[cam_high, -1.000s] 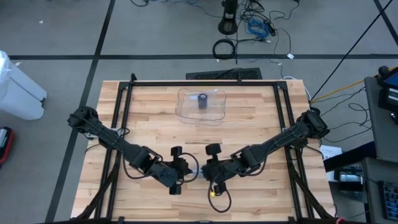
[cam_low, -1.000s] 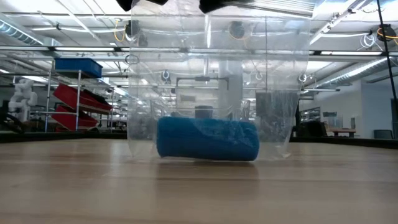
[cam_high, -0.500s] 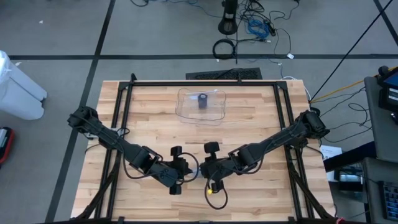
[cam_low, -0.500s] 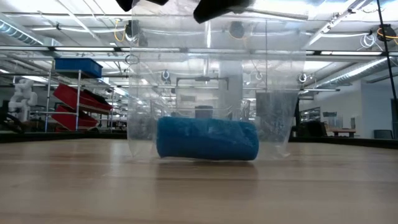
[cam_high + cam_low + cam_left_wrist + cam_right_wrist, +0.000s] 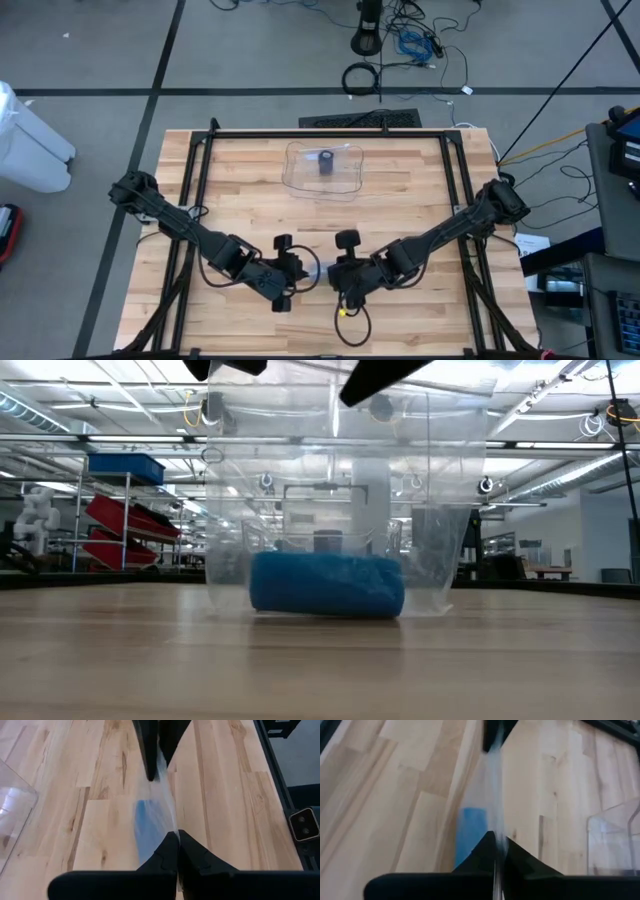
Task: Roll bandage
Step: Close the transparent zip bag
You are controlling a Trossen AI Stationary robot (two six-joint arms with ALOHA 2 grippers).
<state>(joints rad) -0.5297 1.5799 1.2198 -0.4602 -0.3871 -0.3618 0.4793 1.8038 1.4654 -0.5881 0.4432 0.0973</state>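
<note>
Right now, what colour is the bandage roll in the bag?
Blue. The bandage roll shows best in the low view, lying inside the clear plastic bag.

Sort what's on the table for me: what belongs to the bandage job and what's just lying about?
In the job: blue bandage roll inside the clear bag; left pincer and right pincer, both shut on its top edge.
Lying about: clear tray at the table's far side; dark roll standing in it.
</note>
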